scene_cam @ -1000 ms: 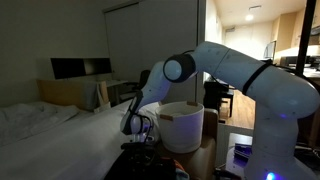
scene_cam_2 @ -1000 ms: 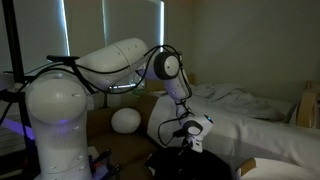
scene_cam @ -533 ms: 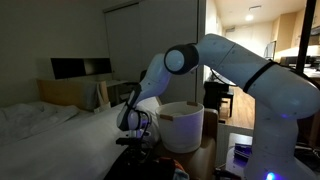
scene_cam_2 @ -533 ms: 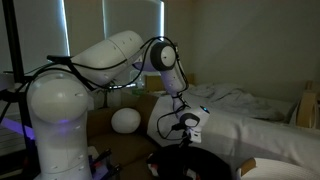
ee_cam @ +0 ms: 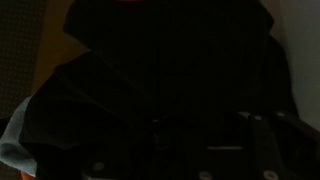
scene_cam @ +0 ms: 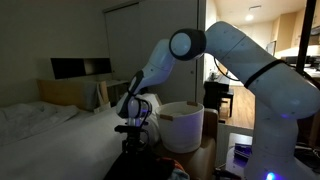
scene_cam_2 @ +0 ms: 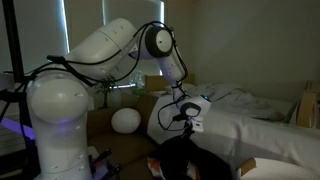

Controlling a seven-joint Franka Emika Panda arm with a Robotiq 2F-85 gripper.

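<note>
My gripper [scene_cam: 133, 128] hangs over the dark surface in front of the bed and is shut on a black garment [scene_cam: 135, 160]. The cloth droops from the fingers in a narrow fold down to a heap below. In an exterior view the same gripper [scene_cam_2: 183, 124] shows beside the bed edge, with the black garment [scene_cam_2: 190, 160] trailing beneath it. Dark folds of the black garment [ee_cam: 160, 90] fill nearly the whole wrist view, and the fingers are barely discernible there.
A white tub [scene_cam: 182, 125] stands right beside the gripper. A bed with white sheets [scene_cam: 40, 125] lies behind, its rumpled bedding [scene_cam_2: 250, 108] close to the arm. A white round object [scene_cam_2: 125, 120] sits near the robot base. A lit doorway with furniture [scene_cam: 218, 95] is beyond.
The arm has risen, and the gripper has lifted the black garment higher, so more cloth now hangs free below it. The jaws have stayed shut.
</note>
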